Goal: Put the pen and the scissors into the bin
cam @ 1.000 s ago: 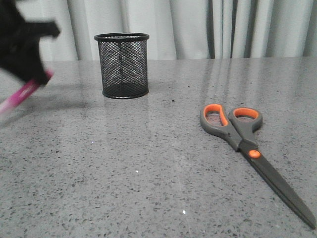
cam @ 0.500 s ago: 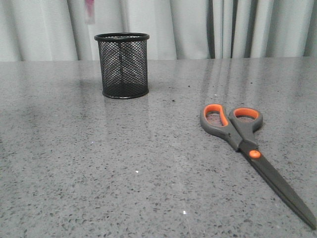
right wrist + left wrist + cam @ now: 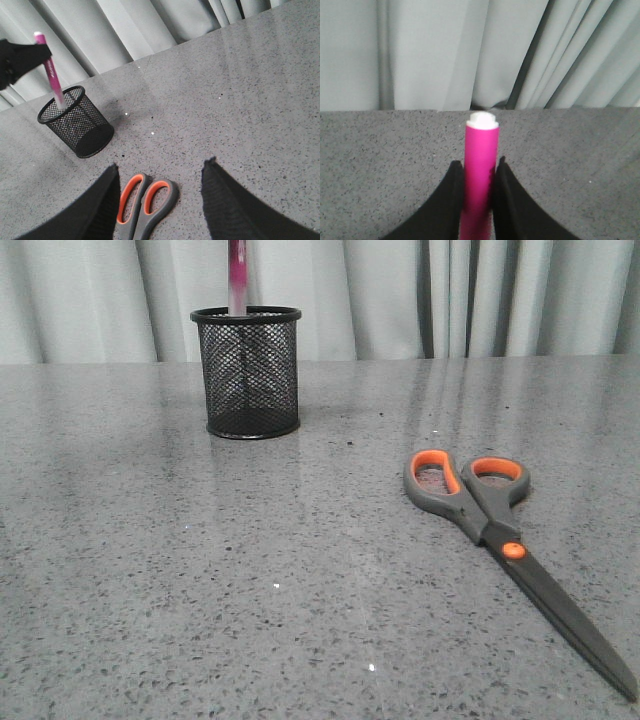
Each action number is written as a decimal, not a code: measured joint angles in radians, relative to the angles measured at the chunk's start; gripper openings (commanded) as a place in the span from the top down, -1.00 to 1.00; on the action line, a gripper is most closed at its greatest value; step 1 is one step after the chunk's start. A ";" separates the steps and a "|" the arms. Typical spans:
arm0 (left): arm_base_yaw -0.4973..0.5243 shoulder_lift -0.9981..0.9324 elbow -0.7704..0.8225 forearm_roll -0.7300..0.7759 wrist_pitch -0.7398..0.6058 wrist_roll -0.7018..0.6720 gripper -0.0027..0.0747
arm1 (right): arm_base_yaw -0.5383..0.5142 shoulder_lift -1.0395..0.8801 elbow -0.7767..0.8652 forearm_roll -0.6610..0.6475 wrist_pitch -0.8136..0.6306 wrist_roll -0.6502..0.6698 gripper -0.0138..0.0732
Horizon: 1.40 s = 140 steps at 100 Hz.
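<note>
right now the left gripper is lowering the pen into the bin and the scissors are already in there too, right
Not quite. The scissors lie flat on the table, outside the bin, as the front view shows. The rest holds: the left gripper grips the pen, its lower end inside the bin.

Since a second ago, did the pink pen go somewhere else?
Yes. In the front view the pen now stands upright over the bin, its lower end dipping inside. A second ago it was low at the far left, well away from that bin.

Black wire-mesh bin [image 3: 246,372] on glossy speckled stone table [image 3: 250,580].
</note>
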 measured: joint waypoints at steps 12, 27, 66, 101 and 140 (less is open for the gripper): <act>0.000 0.027 0.000 -0.002 0.000 0.001 0.98 | 0.000 0.000 0.000 0.000 0.000 0.000 -0.09; 0.000 0.031 -0.001 -0.004 0.000 0.001 0.90 | 0.000 0.000 0.000 0.000 0.000 0.000 -0.09; -0.004 0.007 -0.001 -0.004 0.050 0.001 -0.22 | 0.000 0.000 0.000 -0.011 -0.023 0.000 -0.10; -0.004 -0.326 -0.001 0.073 0.208 0.001 -0.12 | 0.026 0.208 -0.384 -0.110 0.313 -0.175 -0.10; -0.004 -0.813 0.085 0.278 0.497 0.001 -0.09 | 0.244 0.795 -0.862 -0.090 0.728 -0.252 -0.31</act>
